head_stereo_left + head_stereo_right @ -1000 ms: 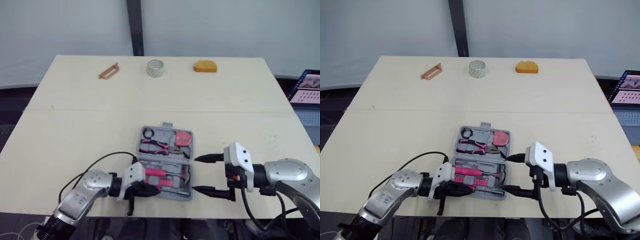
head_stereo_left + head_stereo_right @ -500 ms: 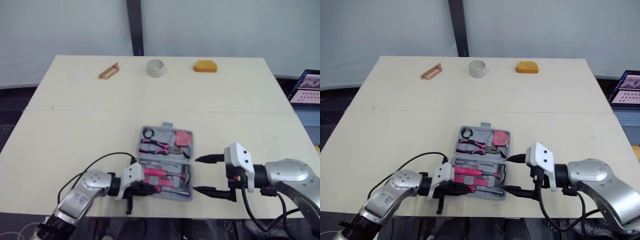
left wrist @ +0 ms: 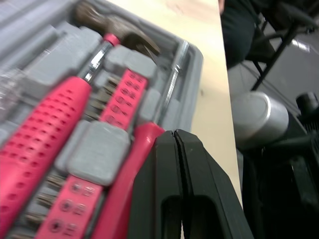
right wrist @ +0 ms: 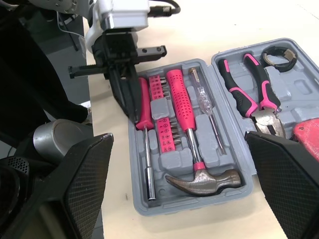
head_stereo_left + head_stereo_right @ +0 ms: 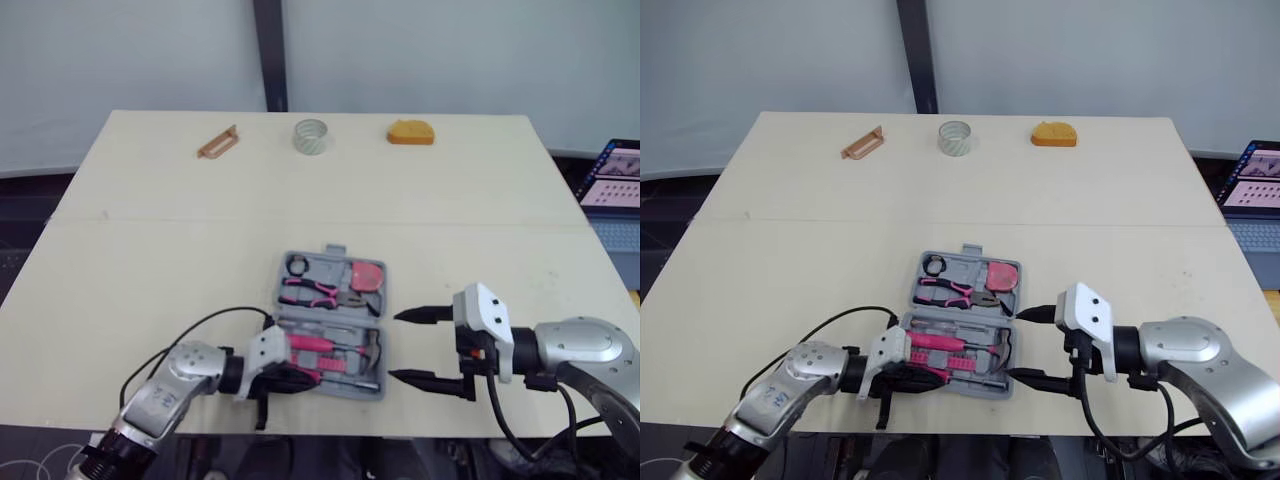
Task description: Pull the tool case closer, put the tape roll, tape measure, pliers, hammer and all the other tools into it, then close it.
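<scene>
The grey tool case (image 5: 279,292) lies open near the table's front edge. Its near half holds a hammer (image 4: 202,178), a pink driver (image 4: 143,102) and a thin screwdriver (image 4: 207,117). Pink pliers (image 4: 251,97) lie in the far half. My left gripper (image 3: 175,144) is shut, its tips resting against the pink driver's handle at the case's left end. My right gripper (image 5: 395,347) stands open just right of the case, holding nothing. The tape roll (image 5: 311,136) and the orange bread-shaped block (image 5: 411,132) sit at the table's far edge.
A tan tool (image 5: 218,142) lies at the far left of the table (image 5: 150,260). A laptop (image 5: 615,175) stands off the right side. A black cable runs from my left wrist over the front edge.
My right gripper has drifted slightly to the right, away from the case. The left gripper and the case have hardly moved.
</scene>
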`<state>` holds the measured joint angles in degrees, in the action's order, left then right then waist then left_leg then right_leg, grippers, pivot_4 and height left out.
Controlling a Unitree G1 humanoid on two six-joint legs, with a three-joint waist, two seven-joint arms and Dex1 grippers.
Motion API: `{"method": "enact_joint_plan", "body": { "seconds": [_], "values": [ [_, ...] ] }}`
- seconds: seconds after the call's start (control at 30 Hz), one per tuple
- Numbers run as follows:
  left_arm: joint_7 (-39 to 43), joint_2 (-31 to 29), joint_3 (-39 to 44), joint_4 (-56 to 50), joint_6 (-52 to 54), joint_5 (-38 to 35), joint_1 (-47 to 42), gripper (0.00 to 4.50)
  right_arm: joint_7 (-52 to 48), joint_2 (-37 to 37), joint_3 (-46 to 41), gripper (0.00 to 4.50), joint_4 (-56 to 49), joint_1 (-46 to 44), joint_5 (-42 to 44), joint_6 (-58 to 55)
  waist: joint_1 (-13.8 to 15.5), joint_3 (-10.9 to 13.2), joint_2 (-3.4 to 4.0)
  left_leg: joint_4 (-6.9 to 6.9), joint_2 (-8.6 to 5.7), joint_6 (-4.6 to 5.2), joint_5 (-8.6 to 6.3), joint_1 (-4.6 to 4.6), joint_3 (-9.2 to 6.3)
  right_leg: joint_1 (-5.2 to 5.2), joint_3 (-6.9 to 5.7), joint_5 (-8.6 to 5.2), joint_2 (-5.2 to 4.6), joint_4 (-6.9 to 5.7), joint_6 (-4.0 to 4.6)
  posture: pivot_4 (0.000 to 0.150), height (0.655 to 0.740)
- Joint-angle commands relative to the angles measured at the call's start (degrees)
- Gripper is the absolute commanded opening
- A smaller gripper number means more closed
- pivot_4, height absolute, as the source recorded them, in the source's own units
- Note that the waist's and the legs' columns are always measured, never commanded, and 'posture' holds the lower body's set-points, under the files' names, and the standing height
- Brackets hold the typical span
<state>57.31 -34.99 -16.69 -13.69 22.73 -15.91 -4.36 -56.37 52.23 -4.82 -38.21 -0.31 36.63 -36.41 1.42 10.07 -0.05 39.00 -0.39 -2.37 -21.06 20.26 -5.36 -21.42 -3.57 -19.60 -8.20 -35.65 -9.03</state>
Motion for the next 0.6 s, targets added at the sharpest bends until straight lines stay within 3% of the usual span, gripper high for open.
{"method": "enact_joint_plan", "body": {
  "seconds": [0.03,0.6],
  "values": [
    [0.3,0.15,1.51,-3.32,0.7,-2.14,-0.5,0.07,-0.43,0.61,-1.17,4.5,-1.9,-0.28,1.14,0.47,0.02,0.0,0.0,0.0,0.0,0.0,0.0,0.0,0.0,0.0,0.0,0.0,0.0,0.0,0.0,0.15,0.74],
    [-0.68,-0.85,-1.48,0.91,-2.19,4.02,0.1,0.07,-0.38,0.65,-1.16,4.5,-1.95,-0.42,1.16,0.32,0.04,0.0,0.0,-0.01,0.0,0.0,0.0,0.0,0.01,0.0,0.0,0.0,0.0,0.01,0.0,0.15,0.74]
  ]
}}
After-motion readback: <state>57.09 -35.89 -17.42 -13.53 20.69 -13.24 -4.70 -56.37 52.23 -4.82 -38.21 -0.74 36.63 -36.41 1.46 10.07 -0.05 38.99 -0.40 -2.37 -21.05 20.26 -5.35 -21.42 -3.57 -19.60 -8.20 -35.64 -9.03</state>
